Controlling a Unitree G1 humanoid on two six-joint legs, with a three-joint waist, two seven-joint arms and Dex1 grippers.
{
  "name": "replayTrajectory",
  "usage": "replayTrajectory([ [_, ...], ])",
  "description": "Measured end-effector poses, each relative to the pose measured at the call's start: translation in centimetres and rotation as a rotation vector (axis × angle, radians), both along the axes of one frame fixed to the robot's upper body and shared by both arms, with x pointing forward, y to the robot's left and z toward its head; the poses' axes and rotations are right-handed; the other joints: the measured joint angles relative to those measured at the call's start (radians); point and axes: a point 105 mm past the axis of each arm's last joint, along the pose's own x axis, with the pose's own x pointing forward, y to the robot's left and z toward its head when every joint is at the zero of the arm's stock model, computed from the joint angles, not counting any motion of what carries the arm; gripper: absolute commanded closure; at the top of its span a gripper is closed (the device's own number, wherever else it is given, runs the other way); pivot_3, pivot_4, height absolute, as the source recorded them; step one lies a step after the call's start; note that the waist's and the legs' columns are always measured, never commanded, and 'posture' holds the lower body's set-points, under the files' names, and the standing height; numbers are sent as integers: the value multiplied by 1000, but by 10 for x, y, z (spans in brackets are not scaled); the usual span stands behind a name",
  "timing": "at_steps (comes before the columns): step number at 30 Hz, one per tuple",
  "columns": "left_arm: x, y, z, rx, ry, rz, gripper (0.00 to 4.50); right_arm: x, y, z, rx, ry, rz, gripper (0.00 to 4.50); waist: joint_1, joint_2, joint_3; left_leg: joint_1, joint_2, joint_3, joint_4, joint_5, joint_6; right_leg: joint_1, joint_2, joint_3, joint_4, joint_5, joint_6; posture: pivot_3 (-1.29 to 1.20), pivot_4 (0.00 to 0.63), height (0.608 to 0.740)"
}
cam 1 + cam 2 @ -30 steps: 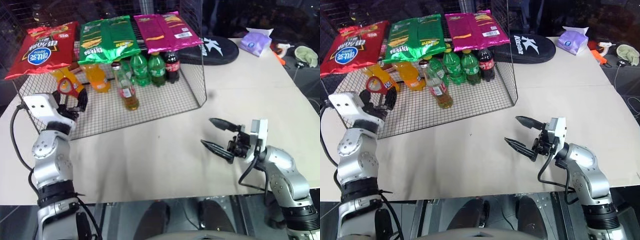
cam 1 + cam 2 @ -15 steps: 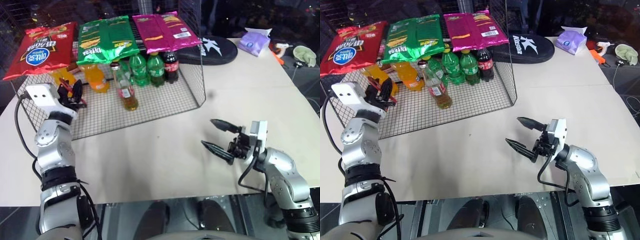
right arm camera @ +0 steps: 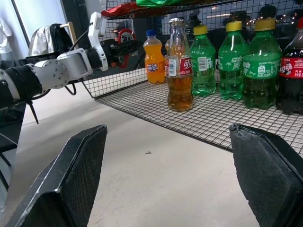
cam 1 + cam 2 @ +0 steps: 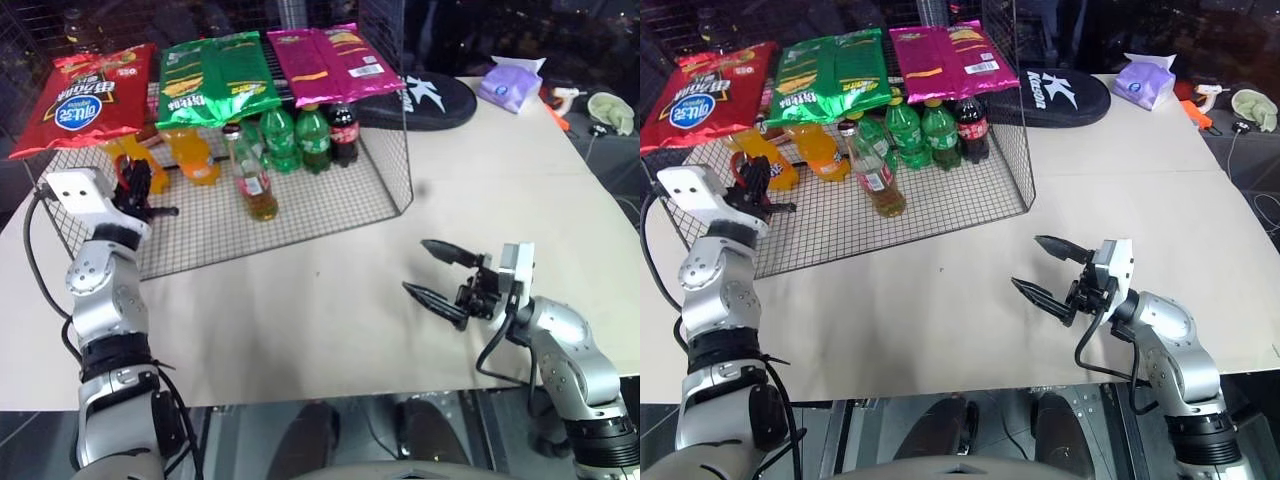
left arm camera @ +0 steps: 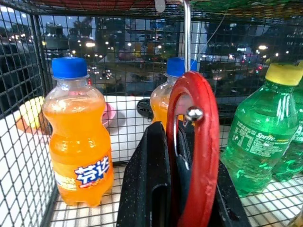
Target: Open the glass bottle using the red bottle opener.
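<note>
The red bottle opener [image 5: 207,142] hangs by its ring from a metal hook at the left end of the wire cage. My left gripper [image 4: 140,186] is shut on the ring, one black finger [image 5: 149,179] on each side. The glass bottle [image 4: 251,180], amber liquid with a red-and-white label, stands upright on the cage floor to the right of that gripper, apart from it. Its cap is on. My right gripper [image 4: 416,266] hovers open over the bare table, well in front of the cage, with nothing between its fingers [image 3: 75,179].
The wire cage [image 4: 385,150] also holds orange drink bottles [image 4: 192,152], green soda bottles [image 4: 296,138] and a cola bottle [image 4: 345,130]. Snack bags [image 4: 215,75] lie on its top. A black case [image 4: 430,98] and a tissue pack [image 4: 508,82] sit at the back right.
My left gripper's fingers were spread around the red ring and have closed onto it. The right arm has stayed where it was.
</note>
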Motion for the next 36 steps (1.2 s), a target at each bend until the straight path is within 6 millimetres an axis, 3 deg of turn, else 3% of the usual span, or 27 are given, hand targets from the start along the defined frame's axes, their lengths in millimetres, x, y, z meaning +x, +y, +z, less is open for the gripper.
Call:
replayTrajectory([
  [11,-16,8,14,280,-48,260,4482,0,0,0,-1,0,-4,338,-2,-1,0,0,0,0,0,0,0,0,0,0,0,0,0,0,150,740],
  [24,-29,9,13,555,-54,487,4482,0,-1,-1,-7,-1,-5,338,-2,-1,-1,0,0,1,0,0,0,-1,0,1,1,0,0,0,150,740],
  [36,-38,11,21,624,-112,631,4482,0,-2,-3,-15,1,-11,338,-1,-1,-1,-1,0,1,0,0,0,-1,0,1,1,0,0,0,150,740],
])
